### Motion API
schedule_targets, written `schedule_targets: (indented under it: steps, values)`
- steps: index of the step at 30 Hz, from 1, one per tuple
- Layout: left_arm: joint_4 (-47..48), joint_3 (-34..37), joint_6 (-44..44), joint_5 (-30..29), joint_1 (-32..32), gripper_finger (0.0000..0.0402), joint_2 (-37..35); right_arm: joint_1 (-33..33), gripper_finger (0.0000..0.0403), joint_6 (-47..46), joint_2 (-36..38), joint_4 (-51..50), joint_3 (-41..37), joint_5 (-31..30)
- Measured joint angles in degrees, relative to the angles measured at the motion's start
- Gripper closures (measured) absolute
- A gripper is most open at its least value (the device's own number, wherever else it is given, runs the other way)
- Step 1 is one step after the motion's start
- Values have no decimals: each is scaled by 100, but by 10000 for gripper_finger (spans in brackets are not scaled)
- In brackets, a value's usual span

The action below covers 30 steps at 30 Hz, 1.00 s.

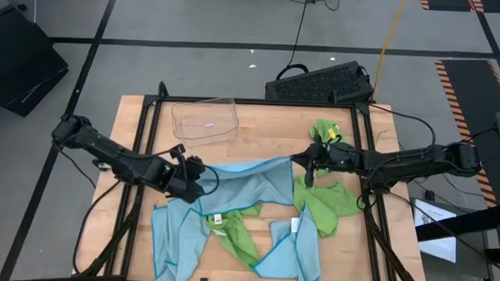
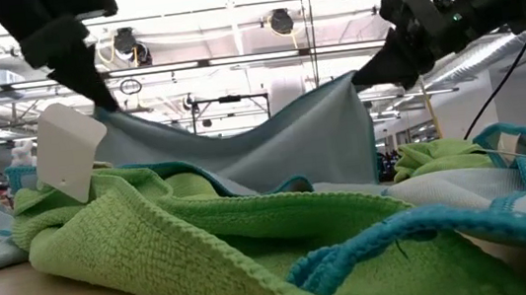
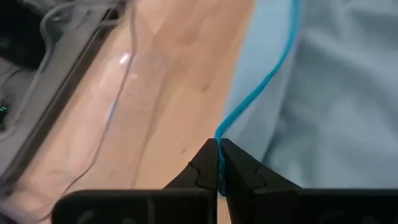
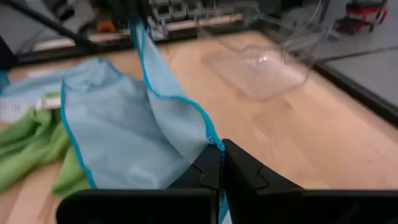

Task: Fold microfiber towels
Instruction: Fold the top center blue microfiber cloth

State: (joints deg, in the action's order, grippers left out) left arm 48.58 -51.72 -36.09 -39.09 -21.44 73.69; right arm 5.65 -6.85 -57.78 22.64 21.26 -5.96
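A light blue microfiber towel (image 1: 249, 178) with a turquoise hem is held up between my two grippers, sagging in the middle (image 2: 273, 146). My left gripper (image 1: 199, 179) is shut on its left end, my right gripper (image 1: 303, 162) on its right end. Below it, more towels lie crumpled on the table: a blue one (image 1: 176, 238), a green one (image 1: 234, 233) with a white tag, another blue one (image 1: 296, 251) and a green one (image 1: 327, 202). My left gripper pinches the towel's turquoise hem (image 3: 221, 135) between its two fingers, at the left corner. The fingers slant down from the table's left. The corner is lifted clear and the cloth runs off toward the other gripper. My right gripper pinches the hemmed corner (image 4: 215, 142) at the towel's right end between its two fingers, coming nearly level from the table's right. That corner is lifted clear. The cloth hangs slack below and between the grippers.
A clear plastic tray (image 1: 205, 120) stands at the table's far side, left of the middle. Another green towel (image 1: 324, 130) lies bunched at the far right. A black case (image 1: 319, 83) sits beyond the far edge. Bare wood shows between tray and towels.
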Motion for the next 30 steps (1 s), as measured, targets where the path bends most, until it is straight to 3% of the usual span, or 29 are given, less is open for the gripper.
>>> schedule_targets:
  steps: [10, 17, 30]
  values:
    - [-256, 0, -210, -13, -544, 391, 0, -15, 399, -271, -2, -534, -55, 330]
    - [-215, 4, -487, -725, -842, 387, 0, -15, 399, -322, 0, -113, -410, 321]
    - [-222, 623, -540, -1051, -377, 387, 0, 273, 399, 7, -2, 819, -589, -166]
